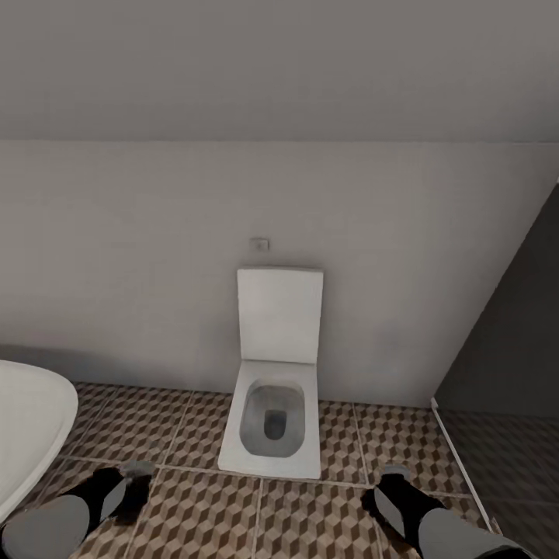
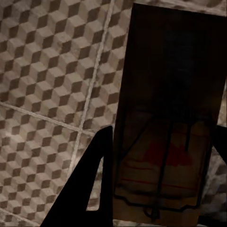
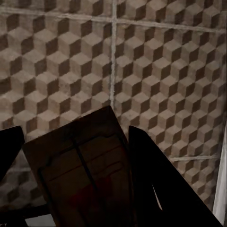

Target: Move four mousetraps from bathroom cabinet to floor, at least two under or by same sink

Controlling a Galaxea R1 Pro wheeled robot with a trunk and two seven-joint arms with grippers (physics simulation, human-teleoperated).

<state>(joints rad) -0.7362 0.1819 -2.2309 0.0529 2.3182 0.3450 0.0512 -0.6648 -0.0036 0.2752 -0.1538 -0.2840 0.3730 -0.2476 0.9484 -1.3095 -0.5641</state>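
Observation:
A dark brown wooden mousetrap [image 2: 170,109] with a wire bar and a red mark sits between the black fingers [image 2: 92,184] of my left gripper [image 2: 163,130], which is shut on it. My right gripper [image 3: 75,130] is shut on a second mousetrap [image 3: 82,165]. Both hang over the cube-patterned bathroom floor [image 1: 194,512]. In the head view the left gripper [image 1: 128,477] and right gripper [image 1: 392,481] are low, either side of the toilet's front. The cabinet and the sink are out of view.
A white square toilet [image 1: 272,423] with its lid up stands against the pale wall straight ahead. The white bathtub's rim [image 1: 31,427] curves in at the left. A darker shower area [image 1: 505,458] with a pale threshold strip lies to the right.

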